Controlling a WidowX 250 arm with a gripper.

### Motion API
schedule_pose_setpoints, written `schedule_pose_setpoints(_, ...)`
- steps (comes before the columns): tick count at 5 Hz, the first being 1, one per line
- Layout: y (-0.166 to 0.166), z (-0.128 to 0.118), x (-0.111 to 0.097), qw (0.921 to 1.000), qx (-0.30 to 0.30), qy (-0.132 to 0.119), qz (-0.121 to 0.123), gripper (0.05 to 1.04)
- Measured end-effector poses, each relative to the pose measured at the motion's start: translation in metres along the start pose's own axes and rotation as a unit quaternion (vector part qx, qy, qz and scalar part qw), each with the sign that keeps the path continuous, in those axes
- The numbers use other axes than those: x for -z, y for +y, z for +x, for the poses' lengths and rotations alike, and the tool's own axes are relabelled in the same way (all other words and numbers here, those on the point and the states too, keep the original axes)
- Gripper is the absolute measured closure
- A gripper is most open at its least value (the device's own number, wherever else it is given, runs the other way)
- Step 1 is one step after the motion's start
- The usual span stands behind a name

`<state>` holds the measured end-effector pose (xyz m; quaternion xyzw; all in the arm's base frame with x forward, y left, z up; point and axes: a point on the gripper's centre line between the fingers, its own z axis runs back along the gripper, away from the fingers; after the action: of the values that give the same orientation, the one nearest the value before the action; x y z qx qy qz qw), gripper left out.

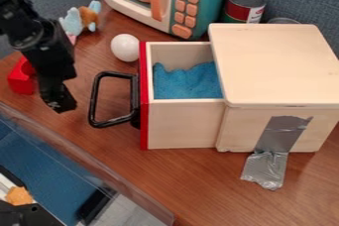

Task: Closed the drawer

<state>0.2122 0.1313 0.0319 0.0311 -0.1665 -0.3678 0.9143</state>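
Standing well out of the wooden box [278, 66] on the counter [192, 183], the drawer [182, 125] is unclosed, the inward push judged outstanding; the hand [61, 103] hangs clear of the black handle [94, 98], whether apart or together I cannot tell.

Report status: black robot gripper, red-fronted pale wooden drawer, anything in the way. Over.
Gripper near the black loop handle, not touching. Drawer open. Fuzzy blue fabric inside, seemingly below the rim; unlikely to block closing.
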Motion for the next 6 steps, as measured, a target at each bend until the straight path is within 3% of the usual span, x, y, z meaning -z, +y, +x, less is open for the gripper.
schedule_pose_setpoints(4,-0.017,0.043,0.033,0.9996,0.011,-0.012,-0.024,0.084)
schedule_pose_setpoints(5,-0.018,0.056,0.037,0.9990,0.003,-0.024,-0.038,0.084)
schedule_pose_setpoints(6,-0.011,0.068,0.043,0.9989,-0.003,-0.032,-0.036,0.084)
